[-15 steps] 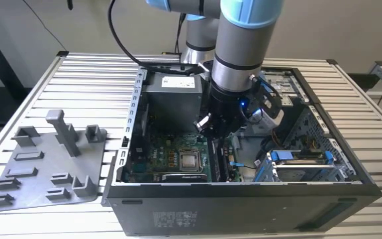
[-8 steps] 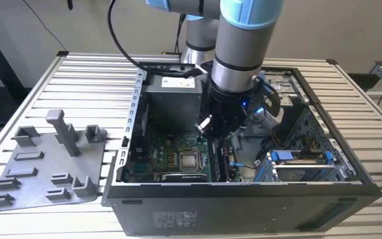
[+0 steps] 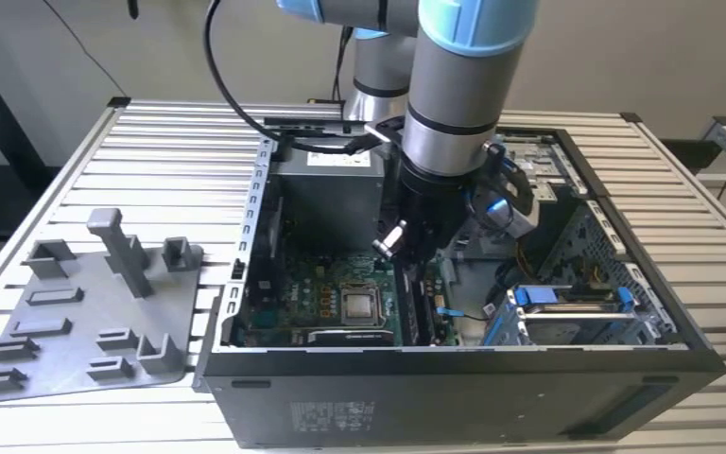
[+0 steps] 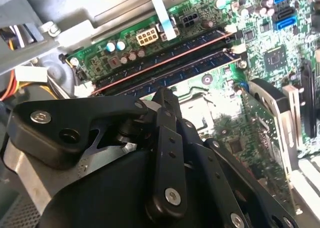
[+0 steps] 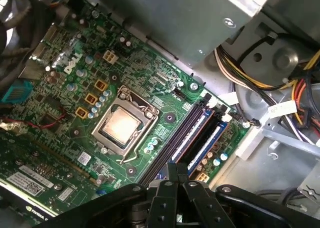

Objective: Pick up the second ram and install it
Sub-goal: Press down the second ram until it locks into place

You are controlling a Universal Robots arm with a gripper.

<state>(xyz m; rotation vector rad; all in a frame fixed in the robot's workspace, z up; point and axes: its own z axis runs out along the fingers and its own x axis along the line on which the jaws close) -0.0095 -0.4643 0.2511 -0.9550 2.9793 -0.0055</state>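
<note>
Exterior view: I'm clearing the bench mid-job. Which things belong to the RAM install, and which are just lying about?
Job in hand:
tool, down by the memory slots
motherboard
open case

Lying about:
grey tray, outside the case at the exterior view's left
drive cage
cables

In the exterior view the arm [image 3: 458, 104] is running off the upper edge, and its lower part is covering the upper right of the motherboard [image 3: 325, 303] in the computer case [image 3: 464, 388]. The case front is ending just above the lower edge. In both wrist views the black linkage of the gripper [image 5: 172, 175] is hiding its fingertips and the near ends of the memory slots [image 5: 192, 133]. Whether the second ram is sitting there, I cannot tell. The grey holder tray [image 3: 86, 322] is lying just inside the exterior view's left edge.
</note>
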